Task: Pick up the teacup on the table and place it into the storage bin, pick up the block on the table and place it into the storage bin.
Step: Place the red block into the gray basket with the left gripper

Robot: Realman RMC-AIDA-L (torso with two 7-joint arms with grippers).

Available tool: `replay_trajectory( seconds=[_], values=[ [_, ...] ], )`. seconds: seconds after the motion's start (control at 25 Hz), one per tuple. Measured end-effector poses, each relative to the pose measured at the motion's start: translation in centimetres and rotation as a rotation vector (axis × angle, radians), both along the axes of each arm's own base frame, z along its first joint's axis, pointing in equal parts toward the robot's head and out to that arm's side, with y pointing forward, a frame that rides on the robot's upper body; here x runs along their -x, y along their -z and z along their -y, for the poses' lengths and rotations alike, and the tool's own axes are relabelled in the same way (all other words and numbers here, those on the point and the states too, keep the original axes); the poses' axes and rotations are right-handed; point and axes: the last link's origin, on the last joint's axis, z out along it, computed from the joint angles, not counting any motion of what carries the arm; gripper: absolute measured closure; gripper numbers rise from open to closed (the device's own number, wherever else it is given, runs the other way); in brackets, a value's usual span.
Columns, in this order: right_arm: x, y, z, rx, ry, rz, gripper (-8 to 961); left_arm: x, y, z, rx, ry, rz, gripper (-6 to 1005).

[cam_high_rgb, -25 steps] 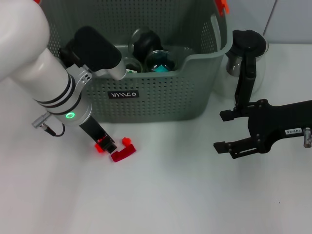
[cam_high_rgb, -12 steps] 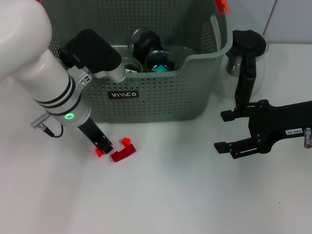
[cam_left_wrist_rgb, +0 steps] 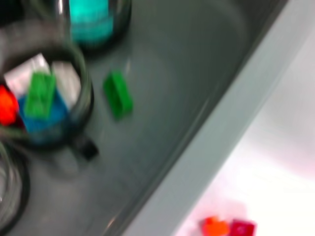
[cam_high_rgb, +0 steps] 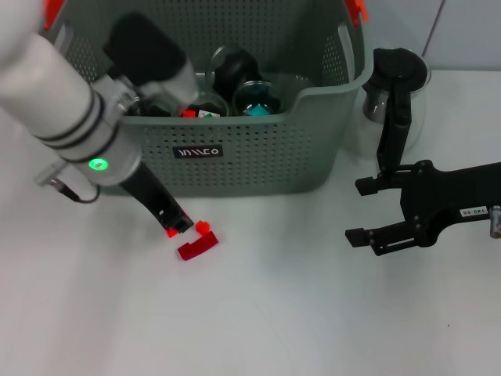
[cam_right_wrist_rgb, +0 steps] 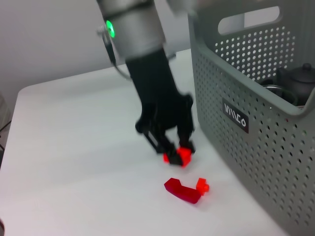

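With a small red block (cam_right_wrist_rgb: 179,156) pinched in its closed fingers, the left gripper (cam_high_rgb: 177,225) hangs just off the table in front of the bin (cam_high_rgb: 258,157).

Judging by this, the block step is under way: next comes a lift over the bin's front wall, then a release inside. A darker red piece (cam_high_rgb: 196,247) and a small red bit (cam_high_rgb: 204,228) lie on the table beside the gripper. Glass cups (cam_high_rgb: 258,98) sit in the bin. The right gripper (cam_high_rgb: 362,210) waits open, well apart.
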Motion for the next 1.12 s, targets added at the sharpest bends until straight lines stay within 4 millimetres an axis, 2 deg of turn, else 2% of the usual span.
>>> replay_trajectory(
  seconds=[0.4,0.6,0.68,0.72,0.76,0.92,1.12],
  values=[
    [-0.1,0.0,0.0,-0.003,0.005,-0.002,39,-6.0,-7.4,2.9,-0.049,0.240,0.231,672],
    [0.1,0.0,-0.1,-0.005,0.003,-0.001,39,-7.5,-10.5,1.6,-0.183,0.359,0.278,660],
    [0.1,0.0,-0.1,-0.005,0.002,-0.001,39,-8.1,-11.8,0.6,-0.257,0.407,0.308,654],
    [0.1,0.0,-0.2,-0.004,0.001,-0.001,39,-8.2,-12.5,-0.9,-0.341,0.421,0.334,652],
    [0.1,0.0,-0.2,-0.003,0.001,-0.001,39,-8.2,-12.5,-0.9,-0.341,0.421,0.334,649],
    [0.1,0.0,-0.1,-0.004,0.001,-0.003,39,-7.2,-11.9,-4.1,-0.430,0.377,0.333,640],
    [0.1,0.0,-0.1,-0.004,0.003,-0.003,38,-5.0,-9.0,-7.3,-0.432,0.286,0.276,627]
  ],
)
